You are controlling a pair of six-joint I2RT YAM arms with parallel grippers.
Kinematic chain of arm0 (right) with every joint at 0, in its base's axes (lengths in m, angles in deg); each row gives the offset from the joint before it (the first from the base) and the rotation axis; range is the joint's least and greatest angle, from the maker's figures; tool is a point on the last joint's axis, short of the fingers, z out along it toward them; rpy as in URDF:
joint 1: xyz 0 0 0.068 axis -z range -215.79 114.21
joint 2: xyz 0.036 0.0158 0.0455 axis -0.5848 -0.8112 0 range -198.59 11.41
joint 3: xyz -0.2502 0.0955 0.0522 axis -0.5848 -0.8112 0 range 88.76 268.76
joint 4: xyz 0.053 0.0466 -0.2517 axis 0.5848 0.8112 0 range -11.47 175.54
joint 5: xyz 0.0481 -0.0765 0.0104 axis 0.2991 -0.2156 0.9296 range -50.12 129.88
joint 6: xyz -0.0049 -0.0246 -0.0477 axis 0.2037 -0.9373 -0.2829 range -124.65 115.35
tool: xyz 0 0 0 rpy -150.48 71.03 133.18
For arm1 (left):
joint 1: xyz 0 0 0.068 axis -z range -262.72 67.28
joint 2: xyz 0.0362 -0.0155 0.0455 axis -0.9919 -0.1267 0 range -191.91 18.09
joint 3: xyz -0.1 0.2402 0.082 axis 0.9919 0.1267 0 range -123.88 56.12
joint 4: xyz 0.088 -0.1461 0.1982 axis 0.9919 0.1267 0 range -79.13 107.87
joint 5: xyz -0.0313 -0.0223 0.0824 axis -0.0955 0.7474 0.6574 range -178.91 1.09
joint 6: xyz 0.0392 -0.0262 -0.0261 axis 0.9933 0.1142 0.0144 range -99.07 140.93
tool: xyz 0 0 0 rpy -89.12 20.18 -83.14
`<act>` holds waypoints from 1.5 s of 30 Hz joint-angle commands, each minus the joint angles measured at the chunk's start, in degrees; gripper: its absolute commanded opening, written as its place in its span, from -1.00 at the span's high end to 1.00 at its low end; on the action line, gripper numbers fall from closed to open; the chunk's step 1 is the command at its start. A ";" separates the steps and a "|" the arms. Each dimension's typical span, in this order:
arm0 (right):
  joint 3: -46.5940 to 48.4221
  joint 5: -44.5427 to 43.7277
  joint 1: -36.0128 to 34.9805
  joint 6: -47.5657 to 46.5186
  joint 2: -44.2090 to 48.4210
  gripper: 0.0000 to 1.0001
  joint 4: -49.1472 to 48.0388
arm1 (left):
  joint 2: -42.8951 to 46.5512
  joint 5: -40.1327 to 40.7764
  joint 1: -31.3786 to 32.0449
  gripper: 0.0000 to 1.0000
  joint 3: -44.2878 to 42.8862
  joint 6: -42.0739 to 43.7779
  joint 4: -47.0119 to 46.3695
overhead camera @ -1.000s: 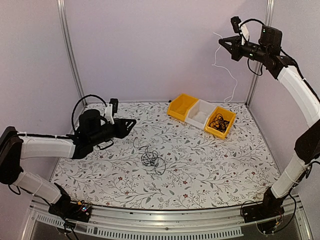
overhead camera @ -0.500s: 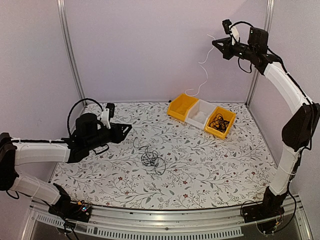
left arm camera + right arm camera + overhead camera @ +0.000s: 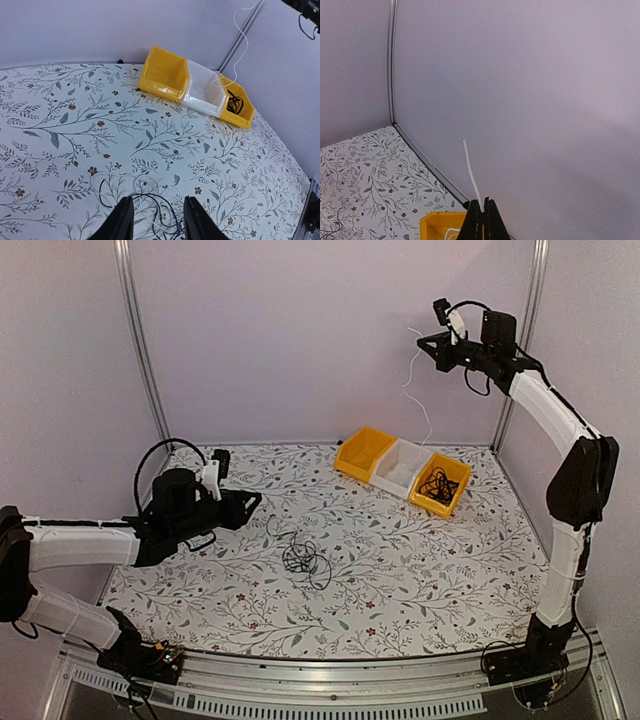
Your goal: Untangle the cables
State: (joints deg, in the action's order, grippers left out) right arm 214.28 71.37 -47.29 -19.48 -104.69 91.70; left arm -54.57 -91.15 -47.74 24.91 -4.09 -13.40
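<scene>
No text, label, brand, number or sign can be read anywhere

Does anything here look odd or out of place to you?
Yes: the right arm holds a thin white cable pinched in its shut jaws high in the air, the cable dangling toward the bins. A scribbly black tangle also lies loose on the table.

Floral table — three bins at back, black cables mid-table
</scene>
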 commanded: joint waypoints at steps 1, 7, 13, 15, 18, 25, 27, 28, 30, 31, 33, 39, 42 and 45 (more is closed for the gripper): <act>-4.65 -0.72 1.48 -0.71 0.32 1.00 -1.48 | -0.24 0.53 0.37 0.34 -0.74 1.34 0.89; -12.33 -0.94 1.55 -1.66 -0.11 1.00 -2.85 | -0.63 0.14 0.43 0.34 -0.56 1.29 0.89; -15.31 -1.96 1.50 -2.94 -4.08 1.00 -1.13 | -0.29 0.01 0.39 0.33 -0.20 1.02 1.40; -14.90 -2.01 1.50 -3.69 -5.98 1.00 1.32 | -0.01 0.04 0.37 0.33 0.14 0.84 1.42; -13.65 -2.56 1.49 -5.19 -9.81 1.00 5.27 | 0.49 0.19 0.35 0.33 0.66 0.41 1.42; -15.45 -2.41 0.98 -5.33 -14.13 1.00 8.78 | 0.93 0.38 0.39 0.33 1.50 -0.04 1.33; -16.17 -2.78 0.44 -5.46 -14.05 1.00 9.06 | 0.59 0.24 0.42 0.32 1.52 -0.22 1.20; -16.32 -3.57 0.26 -5.41 -14.00 1.00 9.22 | 0.33 0.08 0.44 0.32 1.50 -0.40 1.12; -16.36 -6.40 -0.10 -4.85 -14.24 1.00 9.40 | -0.07 -0.27 0.46 0.32 1.45 -0.70 0.83; -16.15 -8.12 -0.25 -4.44 -14.46 1.00 9.45 | -0.31 -0.59 0.51 0.33 1.33 -0.86 0.69; -14.66 -11.11 -0.49 -3.86 -15.62 0.89 11.14 | -0.54 -0.65 0.63 0.32 1.19 -1.10 0.63; -9.58 -13.19 -0.74 -4.45 -18.38 0.43 18.25 | 0.22 -0.19 1.01 0.32 1.05 -1.10 1.48; -12.78 -12.50 -0.79 -3.78 -14.35 0.30 17.77 | 1.54 0.88 1.06 0.32 0.97 -0.78 3.18; -19.33 -13.48 -0.79 -2.32 -6.74 0.15 13.59 | 2.65 2.11 1.08 0.29 1.02 -0.83 4.85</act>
State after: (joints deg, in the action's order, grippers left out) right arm 200.96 59.56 -47.88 -23.53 -120.88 107.44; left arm -54.22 -90.73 -47.26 25.99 -4.85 -10.78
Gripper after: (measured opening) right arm 0.371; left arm 0.347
